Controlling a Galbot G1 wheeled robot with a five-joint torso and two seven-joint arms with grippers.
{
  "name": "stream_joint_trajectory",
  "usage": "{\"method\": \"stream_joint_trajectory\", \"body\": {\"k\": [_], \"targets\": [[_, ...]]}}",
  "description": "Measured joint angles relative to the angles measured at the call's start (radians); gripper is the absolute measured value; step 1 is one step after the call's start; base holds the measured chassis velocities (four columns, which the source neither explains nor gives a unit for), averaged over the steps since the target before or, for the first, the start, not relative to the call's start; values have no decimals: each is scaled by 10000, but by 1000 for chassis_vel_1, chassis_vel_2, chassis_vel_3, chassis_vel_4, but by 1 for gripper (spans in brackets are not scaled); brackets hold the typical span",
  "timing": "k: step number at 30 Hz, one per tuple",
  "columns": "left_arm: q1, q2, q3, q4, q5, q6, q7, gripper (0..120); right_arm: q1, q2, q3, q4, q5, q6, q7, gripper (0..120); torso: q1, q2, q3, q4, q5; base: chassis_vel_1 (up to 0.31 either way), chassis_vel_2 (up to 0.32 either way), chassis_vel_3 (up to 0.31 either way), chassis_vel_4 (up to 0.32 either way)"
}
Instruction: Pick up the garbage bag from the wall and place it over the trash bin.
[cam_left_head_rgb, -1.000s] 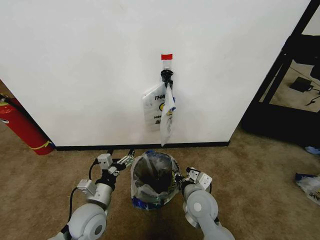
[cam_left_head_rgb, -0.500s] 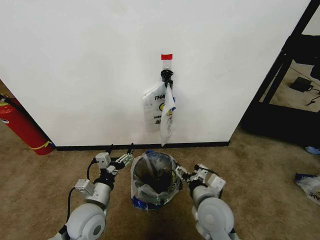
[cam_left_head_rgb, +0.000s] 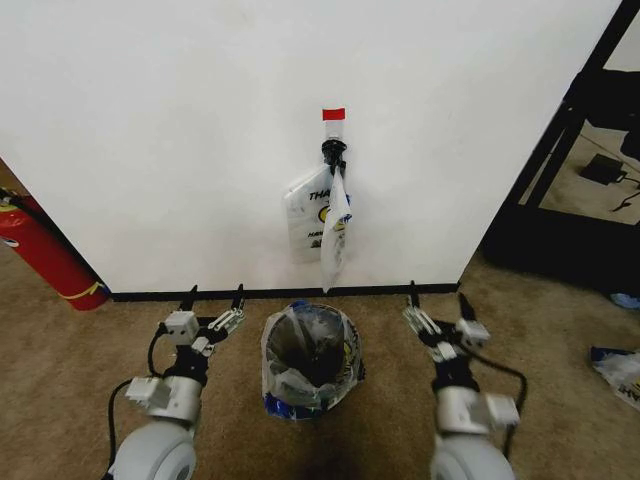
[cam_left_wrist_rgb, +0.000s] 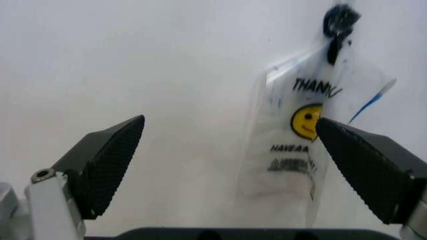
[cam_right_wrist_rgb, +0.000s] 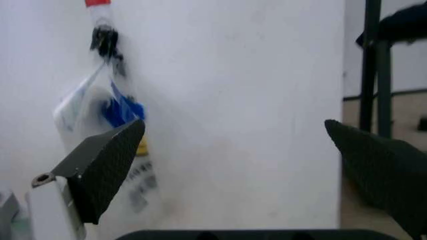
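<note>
The left gripper (cam_left_head_rgb: 212, 302) hovers well above the tan carpet, to the left of the bin, its two black ribbed fingers (cam_left_wrist_rgb: 107, 162) spread wide with nothing between them. The right gripper (cam_left_head_rgb: 436, 304) hovers likewise to the right of the bin, jaws just as far apart and empty. Both point toward the plain white wall (cam_left_head_rgb: 180, 130) with its black baseboard.

Between the two grippers stands the small round black trash bin (cam_left_head_rgb: 311, 362), and a thin translucent plastic liner with blue trim (cam_left_head_rgb: 290, 377) lies draped over its rim. Above and behind the bin, well clear of both grippers, the thin translucent garbage bag with black "THANK YOU" print and a yellow smiley face (cam_left_head_rgb: 322, 215) hangs by its whitish handles from a small black hook (cam_left_head_rgb: 333, 152), just under a short red tape strip (cam_left_head_rgb: 333, 113).

As I judge it, fetching the hanging bag calls for one gripper to rise to the handles just below the hook, close on the bunched plastic there, then lift up and away from the wall so the loop clears the hook without tearing. Gripping the loose lower film would likely slip.

A red cylindrical fire extinguisher (cam_left_head_rgb: 45, 250) leans at the far left, out of the way.
</note>
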Motion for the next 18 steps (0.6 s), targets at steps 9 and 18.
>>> {"method": "stream_joint_trajectory", "body": {"k": [9, 18], "targets": [[862, -560, -414, -166, 972, -1140, 119, 100, -771, 276, 491, 422, -123, 644, -91, 100, 0, 0, 0, 3, 0, 0, 0, 0, 0], [944, -695, -393, -460, 1240, -1434, 130, 100, -874, 508, 465, 707, -399, 633, 105, 100, 0, 0, 1, 1, -1, 0, 0, 0, 0]]}}
